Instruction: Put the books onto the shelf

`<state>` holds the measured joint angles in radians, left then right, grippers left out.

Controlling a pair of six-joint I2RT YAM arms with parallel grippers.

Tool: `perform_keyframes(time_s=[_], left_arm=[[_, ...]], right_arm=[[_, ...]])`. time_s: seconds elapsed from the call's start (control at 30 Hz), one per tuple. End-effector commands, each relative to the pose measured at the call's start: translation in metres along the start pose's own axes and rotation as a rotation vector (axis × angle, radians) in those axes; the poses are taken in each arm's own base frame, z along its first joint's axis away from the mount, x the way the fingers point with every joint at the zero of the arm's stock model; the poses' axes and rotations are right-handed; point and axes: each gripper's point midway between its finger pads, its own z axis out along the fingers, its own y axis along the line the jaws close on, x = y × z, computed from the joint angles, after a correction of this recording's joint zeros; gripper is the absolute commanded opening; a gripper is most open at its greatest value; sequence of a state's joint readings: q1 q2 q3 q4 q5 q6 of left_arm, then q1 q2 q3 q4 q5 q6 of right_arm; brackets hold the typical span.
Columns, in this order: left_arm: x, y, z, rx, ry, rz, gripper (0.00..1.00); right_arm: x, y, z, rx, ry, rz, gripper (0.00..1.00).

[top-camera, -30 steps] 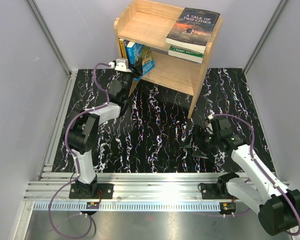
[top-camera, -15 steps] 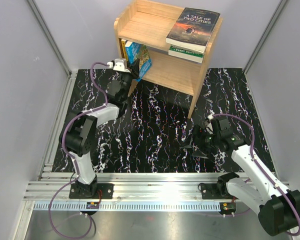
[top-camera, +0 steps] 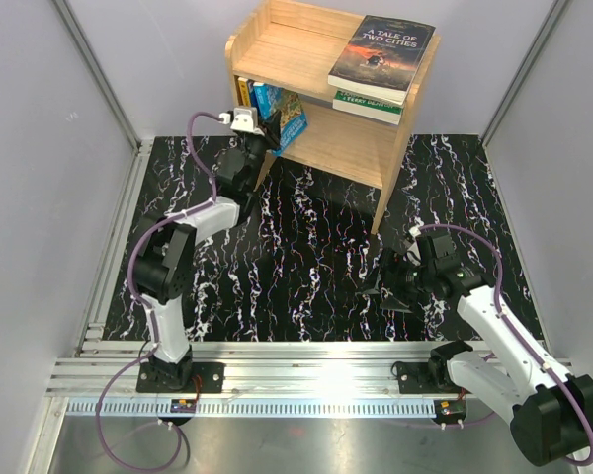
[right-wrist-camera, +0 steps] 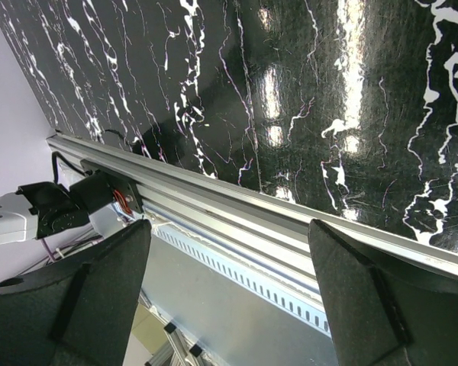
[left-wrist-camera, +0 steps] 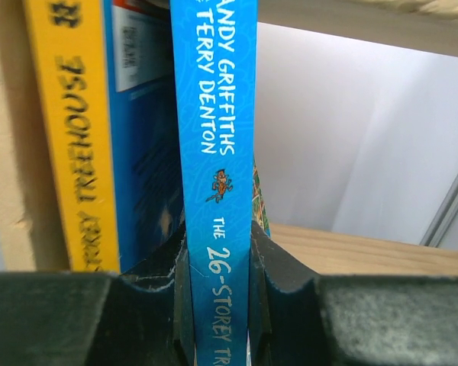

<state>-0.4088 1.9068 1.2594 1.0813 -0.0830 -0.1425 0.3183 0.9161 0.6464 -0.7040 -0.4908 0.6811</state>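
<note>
**Desk:** Item one, the left gripper (top-camera: 273, 126). What do you have?

**Operator:** I log it clenched on the blue book (top-camera: 291, 117), at the left end of the lower tier of the shelf (top-camera: 277, 54). On my wrist view the spine stands upright between the two fingers (left-wrist-camera: 156, 286). One pad presses on each side, low on the spine.

**Desk:** Neighbours?

**Operator:** Just left of it I see a yellow spine (left-wrist-camera: 72, 145), close to the shelf's side wall. A blue face sits between that spine and my book. I cannot tell whether those are one book or two. To the right there is bare board.

**Desk:** What does the overhead add?

**Operator:** From above, the blue book leans with its top tipped left and its cover showing. The gripper hides its lower end, so I cannot say whether it rests on the board. Only the overhead shows Two Cities (top-camera: 381, 54), lying flat at the right end of the top tier, stacked on the green book (top-camera: 368, 106). Only the wrist view gives my book's lettering, "26-Storey".

**Desk:** Item two, the right gripper?

**Operator:** I log the right gripper (top-camera: 383, 284) released, with its jaws wide and nothing between them. It hangs over the mat (top-camera: 306, 257), well apart from the shelf. Its wrist view shows only mat and the rail (right-wrist-camera: 290, 221) between the fingers.
</note>
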Motion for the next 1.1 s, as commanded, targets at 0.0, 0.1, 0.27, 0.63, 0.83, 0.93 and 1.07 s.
perform_keyframes(time_s=[0.0, 0.1, 0.27, 0.63, 0.83, 0.93, 1.07], left_arm=[[-0.048, -0.008, 0.028, 0.013, -0.148, 0.022, 0.0], [-0.048, -0.005, 0.034, -0.003, -0.153, 0.038, 0.06], [-0.049, 0.001, 0.03, -0.029, -0.161, 0.051, 0.29], [-0.06, 0.0, 0.007, -0.031, -0.154, 0.005, 0.87], [-0.072, -0.007, -0.009, -0.017, -0.15, -0.029, 0.89], [-0.078, -0.006, -0.02, -0.029, -0.144, -0.028, 0.89], [-0.088, -0.002, -0.038, -0.051, -0.125, -0.018, 0.9]], right_arm=[[-0.001, 0.004, -0.001, -0.009, 0.002, -0.035, 0.91], [-0.003, 0.003, -0.001, -0.002, -0.001, -0.035, 0.91], [-0.005, 0.004, -0.001, -0.003, -0.009, -0.03, 0.91], [-0.003, 0.004, 0.003, -0.021, -0.005, -0.019, 0.91], [-0.002, 0.006, 0.0, -0.034, -0.012, -0.021, 0.91], [-0.001, 0.007, -0.001, -0.043, -0.014, -0.022, 0.91], [0.001, 0.009, -0.003, -0.06, -0.024, -0.022, 0.91]])
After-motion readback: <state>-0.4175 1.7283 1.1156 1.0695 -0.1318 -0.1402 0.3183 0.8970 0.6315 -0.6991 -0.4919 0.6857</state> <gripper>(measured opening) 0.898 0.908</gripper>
